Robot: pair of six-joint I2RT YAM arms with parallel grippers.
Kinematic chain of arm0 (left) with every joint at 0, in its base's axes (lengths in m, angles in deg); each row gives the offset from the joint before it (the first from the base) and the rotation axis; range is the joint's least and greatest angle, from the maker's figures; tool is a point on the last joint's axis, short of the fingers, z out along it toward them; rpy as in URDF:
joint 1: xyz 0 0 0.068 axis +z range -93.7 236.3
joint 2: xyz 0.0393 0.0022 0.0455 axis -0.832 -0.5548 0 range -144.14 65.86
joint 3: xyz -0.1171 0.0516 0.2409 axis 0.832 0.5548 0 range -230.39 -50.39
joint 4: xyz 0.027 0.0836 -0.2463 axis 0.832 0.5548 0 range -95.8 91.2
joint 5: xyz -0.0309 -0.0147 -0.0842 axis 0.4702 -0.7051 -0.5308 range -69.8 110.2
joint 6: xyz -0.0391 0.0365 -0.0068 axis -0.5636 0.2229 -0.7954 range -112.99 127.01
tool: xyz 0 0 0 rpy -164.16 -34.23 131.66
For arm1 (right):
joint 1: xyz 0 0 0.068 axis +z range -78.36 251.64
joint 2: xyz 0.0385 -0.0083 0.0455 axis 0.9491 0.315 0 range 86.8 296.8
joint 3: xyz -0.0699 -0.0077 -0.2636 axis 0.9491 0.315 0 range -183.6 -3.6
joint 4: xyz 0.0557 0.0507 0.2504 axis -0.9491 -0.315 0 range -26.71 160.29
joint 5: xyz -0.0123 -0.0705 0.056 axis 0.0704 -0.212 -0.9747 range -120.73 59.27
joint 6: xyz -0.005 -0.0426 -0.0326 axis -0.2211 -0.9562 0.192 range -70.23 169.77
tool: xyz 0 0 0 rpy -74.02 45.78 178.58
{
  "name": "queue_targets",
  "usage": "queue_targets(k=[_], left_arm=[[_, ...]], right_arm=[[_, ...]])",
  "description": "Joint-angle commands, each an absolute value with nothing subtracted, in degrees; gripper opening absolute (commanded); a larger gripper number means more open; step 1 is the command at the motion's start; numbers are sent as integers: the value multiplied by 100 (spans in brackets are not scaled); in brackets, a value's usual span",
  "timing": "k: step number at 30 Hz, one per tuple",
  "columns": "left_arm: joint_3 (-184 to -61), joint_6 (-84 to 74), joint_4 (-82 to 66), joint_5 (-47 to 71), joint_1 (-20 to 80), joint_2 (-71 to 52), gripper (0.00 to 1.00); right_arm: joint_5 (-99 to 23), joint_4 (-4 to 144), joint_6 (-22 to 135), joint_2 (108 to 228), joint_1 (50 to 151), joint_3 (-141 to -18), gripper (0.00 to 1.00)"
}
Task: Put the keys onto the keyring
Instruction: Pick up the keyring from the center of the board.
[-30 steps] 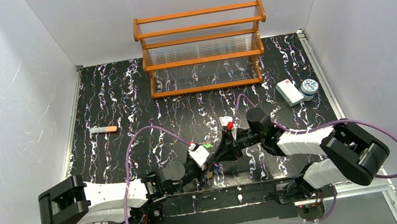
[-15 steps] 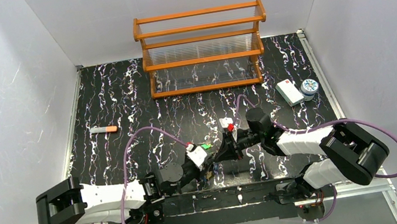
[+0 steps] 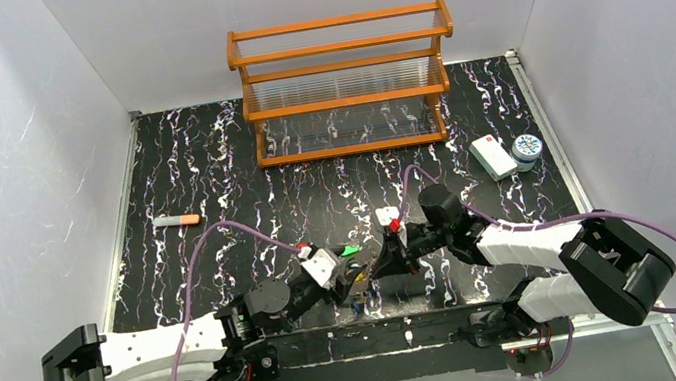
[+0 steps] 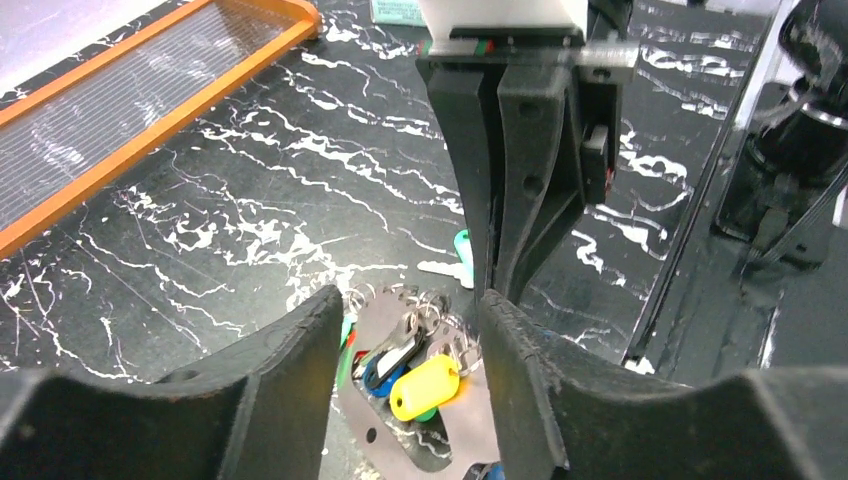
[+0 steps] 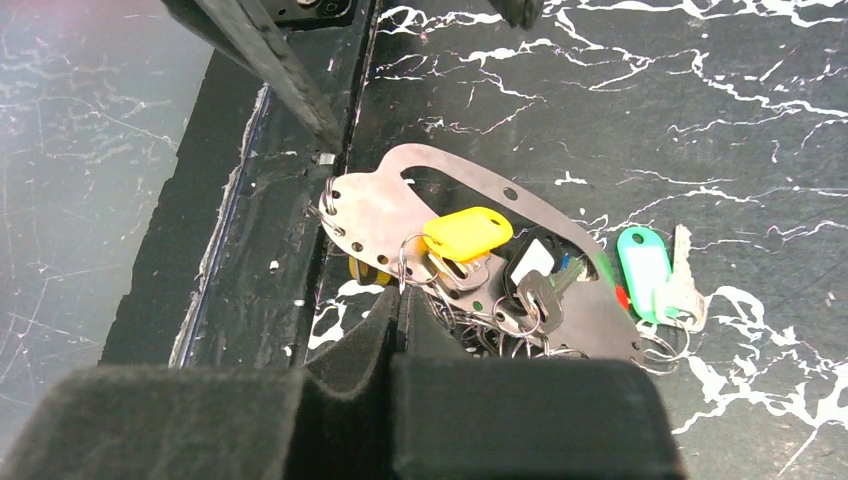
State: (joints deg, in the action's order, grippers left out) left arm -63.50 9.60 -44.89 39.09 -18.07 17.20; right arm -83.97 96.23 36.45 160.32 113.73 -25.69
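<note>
Left fingers (image 4: 290, 380) parted near keys (image 4: 425, 385); right fingers (image 5: 350, 350) closed

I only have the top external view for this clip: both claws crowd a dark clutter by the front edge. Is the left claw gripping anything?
Observer: No. Its wrist camera shows the left claw open, fingers either side of the keyring, not pinching it.
Operator: And the right claw?
Observer: The right claw is shut, tips among the small rings at the keyring's edge; whether it pinches one, I cannot tell.
Operator: Any key apart from the pile?
Observer: A green-tagged key lies at the keyring's end, beside the others.
</note>
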Motion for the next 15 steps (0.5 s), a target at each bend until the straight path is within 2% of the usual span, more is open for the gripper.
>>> queue_targets(k=[1,5,12,15], left_arm=[[-6601,1329,-3747,3693,-1814,1866,48],[-6564,1370,-3695,3391,-1814,1776,42],[-6485,1439,-4098,3179,-1814,1248,44],[-6489,1425,-4336,2960,-1814,940,42]], right_arm=[[-8530,9683,3369,15759,11392,-2734,1],[-8562,10082,3396,15621,11392,-2512,1],[-8633,10463,3615,15592,11385,-2296,1],[-8642,10551,3696,15594,11392,-2278,1]])
